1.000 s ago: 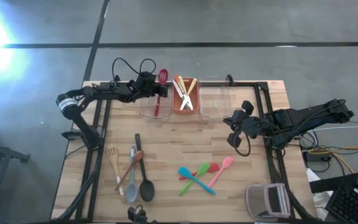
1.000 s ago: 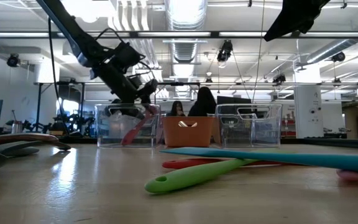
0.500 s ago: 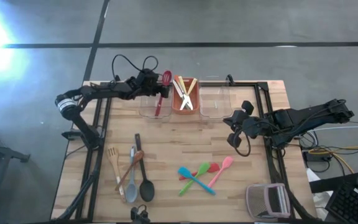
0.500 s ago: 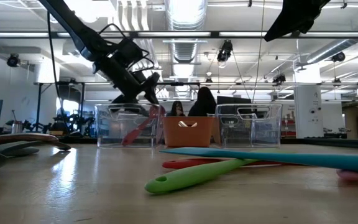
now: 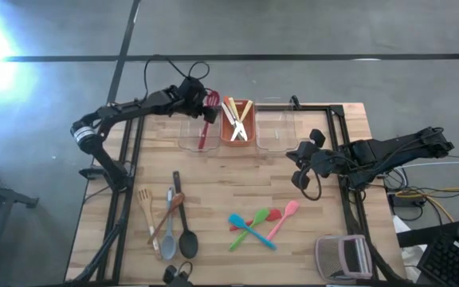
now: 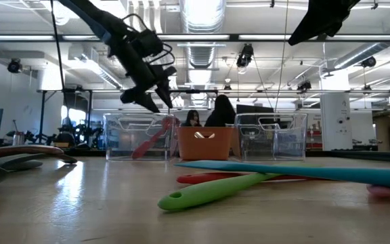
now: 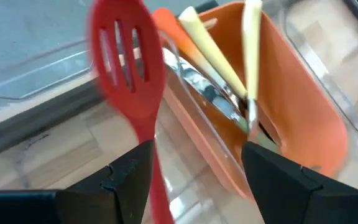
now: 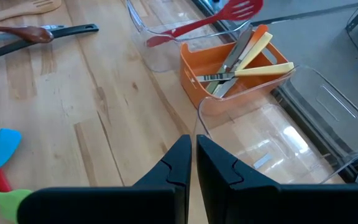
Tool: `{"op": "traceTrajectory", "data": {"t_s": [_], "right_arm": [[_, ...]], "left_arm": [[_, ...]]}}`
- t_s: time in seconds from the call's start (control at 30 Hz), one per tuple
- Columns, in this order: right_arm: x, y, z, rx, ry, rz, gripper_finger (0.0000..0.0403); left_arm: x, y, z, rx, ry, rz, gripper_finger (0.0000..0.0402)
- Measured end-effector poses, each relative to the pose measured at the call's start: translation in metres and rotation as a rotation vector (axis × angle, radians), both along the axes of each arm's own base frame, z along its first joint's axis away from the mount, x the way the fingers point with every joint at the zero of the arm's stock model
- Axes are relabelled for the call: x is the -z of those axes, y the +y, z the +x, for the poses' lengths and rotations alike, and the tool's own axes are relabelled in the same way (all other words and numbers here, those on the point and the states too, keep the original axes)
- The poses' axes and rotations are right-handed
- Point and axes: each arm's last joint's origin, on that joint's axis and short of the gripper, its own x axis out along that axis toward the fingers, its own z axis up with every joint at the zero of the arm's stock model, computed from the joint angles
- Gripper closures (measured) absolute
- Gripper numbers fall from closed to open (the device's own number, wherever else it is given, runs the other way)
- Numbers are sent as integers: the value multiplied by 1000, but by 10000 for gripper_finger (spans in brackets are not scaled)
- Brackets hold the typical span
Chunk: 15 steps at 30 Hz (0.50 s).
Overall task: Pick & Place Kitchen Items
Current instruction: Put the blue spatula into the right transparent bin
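we see two clear bins [image 5: 271,129] flanking an orange bin [image 5: 237,137], and a grey-and-pink gadget [image 5: 343,257].

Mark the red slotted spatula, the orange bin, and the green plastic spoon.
Red slotted spatula [image 7: 127,65]: left wrist view, on its slotted head.
Orange bin [image 5: 237,136]: high view, on its near wall.
Green plastic spoon [image 6: 208,192]: low view, on its handle.

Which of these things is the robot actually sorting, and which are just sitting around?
Sorting:
red slotted spatula
large spoons and spatulas
small coloured spoons

Sitting around:
clear bins
orange bin
grey-and-pink gadget
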Motion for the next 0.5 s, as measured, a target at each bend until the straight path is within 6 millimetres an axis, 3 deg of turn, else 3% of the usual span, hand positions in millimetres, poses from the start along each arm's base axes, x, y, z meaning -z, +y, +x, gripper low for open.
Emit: {"op": "traceTrajectory", "data": {"t_s": [0.27,0.5], "right_arm": [[1,0,0,0,3,-1,385],[1,0,0,0,3,-1,385]], "left_arm": [[-46,-6,0,97,77,-15,156],[-75,-27,2,183,86,-12,156]]}}
